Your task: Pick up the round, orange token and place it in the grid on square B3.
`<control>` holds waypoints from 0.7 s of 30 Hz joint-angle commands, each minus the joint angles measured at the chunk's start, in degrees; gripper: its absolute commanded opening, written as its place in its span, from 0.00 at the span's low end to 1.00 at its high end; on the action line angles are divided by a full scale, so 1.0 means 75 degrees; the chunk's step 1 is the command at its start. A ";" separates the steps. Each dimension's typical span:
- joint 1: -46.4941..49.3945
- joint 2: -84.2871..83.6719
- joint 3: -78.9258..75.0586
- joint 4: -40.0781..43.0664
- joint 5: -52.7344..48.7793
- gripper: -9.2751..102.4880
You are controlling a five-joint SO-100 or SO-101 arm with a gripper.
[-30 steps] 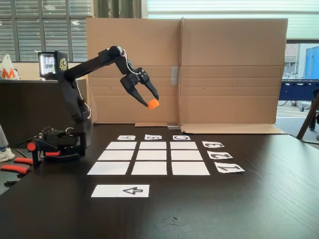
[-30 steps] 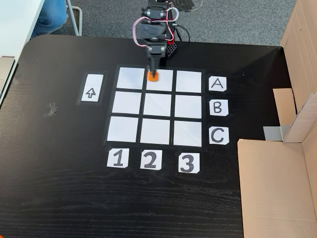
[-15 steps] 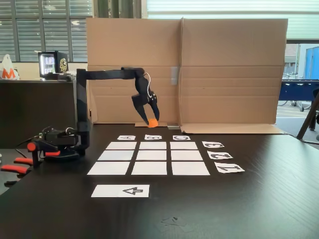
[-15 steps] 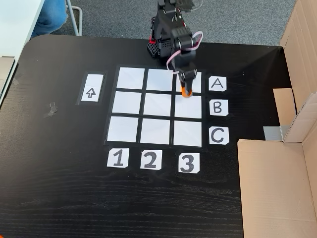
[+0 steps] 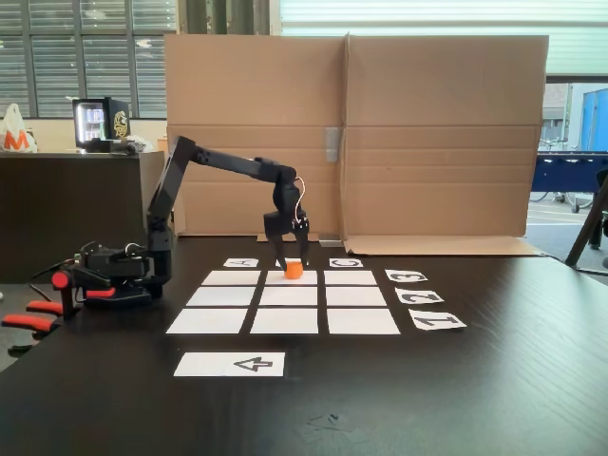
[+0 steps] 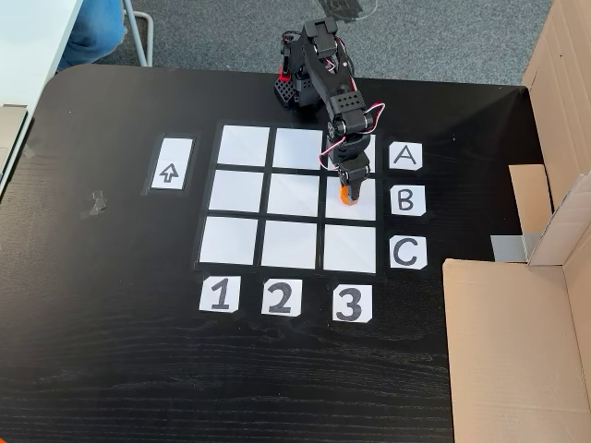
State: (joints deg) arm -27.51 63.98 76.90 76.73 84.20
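Over the last second the arm has swung from the top-middle rectangle of the grid [image 6: 291,197], as the high fixed view frames it, across to the right-hand column and down. 1 second ago the token hung high in the air in the low fixed view; now the token [image 5: 294,271] sits at the level of the paper, on or just above the far middle rectangle there. In the high view the token [image 6: 346,196] lies over square B3 [image 6: 362,205], the right-centre rectangle in line with the B card [image 6: 407,199] and the 3 card [image 6: 352,304]. That puts the carry essentially at its end; what is left, by my reading, is to let go and lift away.

The gripper [image 5: 293,265] points straight down, its 2 fingers closed narrowly around the token and clasping it from both sides. Whether the token's base already presses on the paper cannot be told from either view. The arrow strip [image 6: 171,164] at the left and the dark worktop [image 6: 111,305] play no part here.
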 commanded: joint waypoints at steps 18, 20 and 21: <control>-0.0094 0.0398 0.0668 0.0082 0.0281 0.57; -0.0047 0.0668 0.0914 0.0023 0.0281 0.58; -0.0023 0.0809 0.1031 -0.0012 0.0281 0.58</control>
State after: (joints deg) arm -28.12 65.04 83.50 76.90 85.69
